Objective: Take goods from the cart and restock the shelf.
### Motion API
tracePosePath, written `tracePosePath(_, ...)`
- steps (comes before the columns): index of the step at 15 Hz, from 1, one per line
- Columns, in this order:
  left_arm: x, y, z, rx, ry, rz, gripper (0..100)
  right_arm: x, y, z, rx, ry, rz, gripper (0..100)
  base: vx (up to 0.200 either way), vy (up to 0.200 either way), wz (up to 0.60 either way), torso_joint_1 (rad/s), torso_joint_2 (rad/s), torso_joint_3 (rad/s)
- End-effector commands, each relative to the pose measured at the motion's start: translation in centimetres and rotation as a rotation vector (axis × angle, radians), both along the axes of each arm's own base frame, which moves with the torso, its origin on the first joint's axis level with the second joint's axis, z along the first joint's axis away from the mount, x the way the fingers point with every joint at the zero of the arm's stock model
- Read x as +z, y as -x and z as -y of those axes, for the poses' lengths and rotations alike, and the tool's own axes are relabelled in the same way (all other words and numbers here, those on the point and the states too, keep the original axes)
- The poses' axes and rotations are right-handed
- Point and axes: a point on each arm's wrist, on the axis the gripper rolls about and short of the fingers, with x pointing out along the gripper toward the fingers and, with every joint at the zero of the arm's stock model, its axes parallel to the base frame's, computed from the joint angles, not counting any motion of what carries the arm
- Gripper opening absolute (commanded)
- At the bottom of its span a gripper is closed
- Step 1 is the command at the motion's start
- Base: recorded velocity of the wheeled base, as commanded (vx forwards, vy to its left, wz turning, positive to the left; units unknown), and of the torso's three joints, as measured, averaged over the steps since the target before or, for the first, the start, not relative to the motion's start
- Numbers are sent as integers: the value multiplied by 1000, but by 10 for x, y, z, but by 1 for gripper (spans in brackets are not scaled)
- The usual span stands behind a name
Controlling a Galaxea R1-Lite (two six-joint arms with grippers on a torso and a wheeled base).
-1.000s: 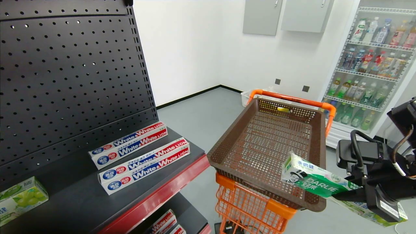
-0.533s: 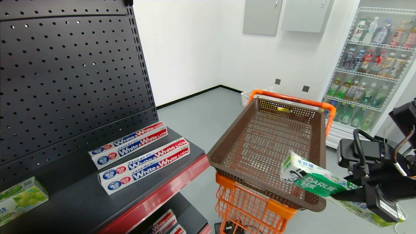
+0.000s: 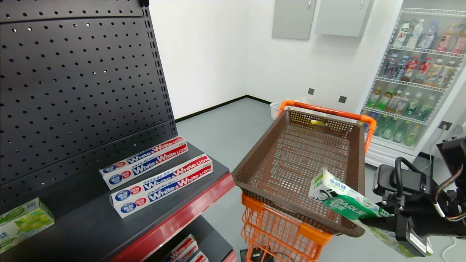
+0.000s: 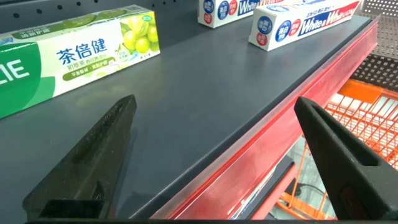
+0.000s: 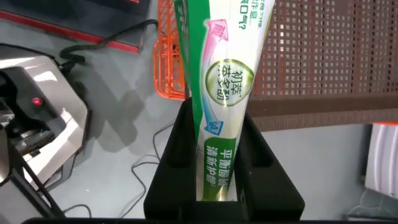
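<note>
The black shelf (image 3: 91, 225), pegboard-backed with a red front lip, fills the robot's left. Behind, a glass-door fridge (image 3: 411, 83) holds rows of bottles. Beside the shelf stands the orange cart (image 3: 276, 233), topped by a brown basket (image 3: 255, 156) with a small yellow piece (image 3: 317, 123) at its far wall. The right tool (image 3: 364, 220) is clamped on a green toothpaste box (image 3: 338, 200) at the basket's near right corner; the right wrist view looks along that box, both fingers pressed to its sides. The left wrist view gives the left tool (image 4: 214, 102), fingers apart, above the shelf deck near a green carton (image 4: 74, 56). Well apart from that carton, a rear white box (image 3: 145, 162) and a front white box (image 3: 164, 185) lie side by side
</note>
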Motion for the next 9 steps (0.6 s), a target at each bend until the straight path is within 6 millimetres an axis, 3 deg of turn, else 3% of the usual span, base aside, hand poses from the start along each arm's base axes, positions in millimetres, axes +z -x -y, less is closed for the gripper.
tracePosePath(1, 0, 0, 0, 1, 0, -1, 100, 2, 1, 0, -12, 9, 16, 0, 0, 0, 0, 0, 0, 0)
tracePosePath(4, 0, 0, 0, 1, 0, 0, 100, 6, 5, -2, -41, 30, 42, 0, 0, 0, 0, 0, 0, 0)
tracePosePath(9, 0, 0, 0, 1, 0, -1, 100, 5, 5, -3, -42, 26, 36, 0, 0, 0, 600, 1, 1, 2)
